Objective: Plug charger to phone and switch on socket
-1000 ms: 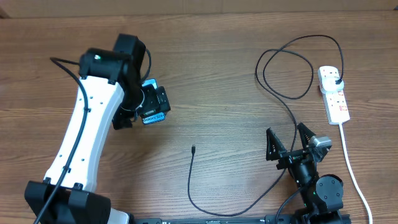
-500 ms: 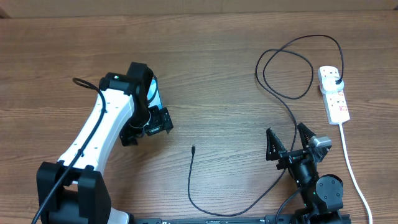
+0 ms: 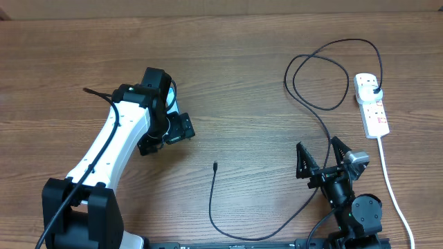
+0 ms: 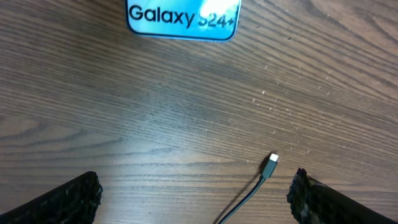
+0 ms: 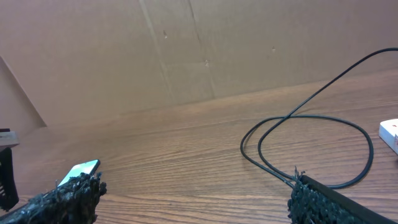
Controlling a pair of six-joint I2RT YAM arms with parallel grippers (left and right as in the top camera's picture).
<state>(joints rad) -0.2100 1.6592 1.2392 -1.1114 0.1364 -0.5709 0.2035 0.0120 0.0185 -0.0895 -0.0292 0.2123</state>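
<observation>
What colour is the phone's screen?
The phone screen is light blue with dark lettering; left wrist view shows it best.

Wood-grain desk (image 3: pixel 235 83) against a plain brown wall (image 5: pixel 186 50).
The desk's dark brown planks run left to right; the far wall looks like creased cardboard, and soft light leaves a pale sheen on the wood.

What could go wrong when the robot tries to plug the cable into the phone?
The connector tip is small and lies flat; the open left gripper may push it away instead of pinching it. The phone lies loose, so it may slide during insertion. Loops in the charger may snag.
</observation>
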